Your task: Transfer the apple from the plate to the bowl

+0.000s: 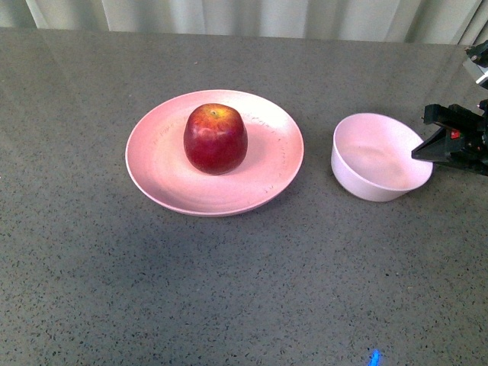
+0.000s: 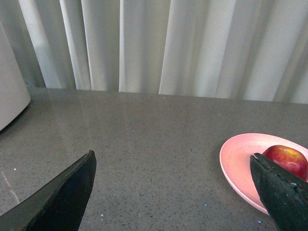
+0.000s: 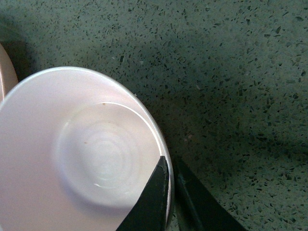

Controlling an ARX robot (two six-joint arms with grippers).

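A dark red apple (image 1: 215, 139) with a yellow patch at its stem sits near the middle of the wide pink plate (image 1: 160, 183). To its right stands the small pale bowl (image 1: 379, 156), empty. My right gripper (image 1: 422, 149) is partly open around the bowl's right rim; in the right wrist view one finger lies inside the bowl (image 3: 72, 154) and one outside, at the gripper (image 3: 168, 166). The left gripper (image 2: 171, 163) is open above bare table, with the plate (image 2: 238, 161) and apple (image 2: 288, 159) partly behind one fingertip. The left arm does not show in the front view.
Everything rests on a grey speckled tabletop (image 1: 244, 290). Pale curtains (image 2: 168, 43) hang behind the far edge. A white rounded object (image 2: 9, 91) stands at the edge of the left wrist view.
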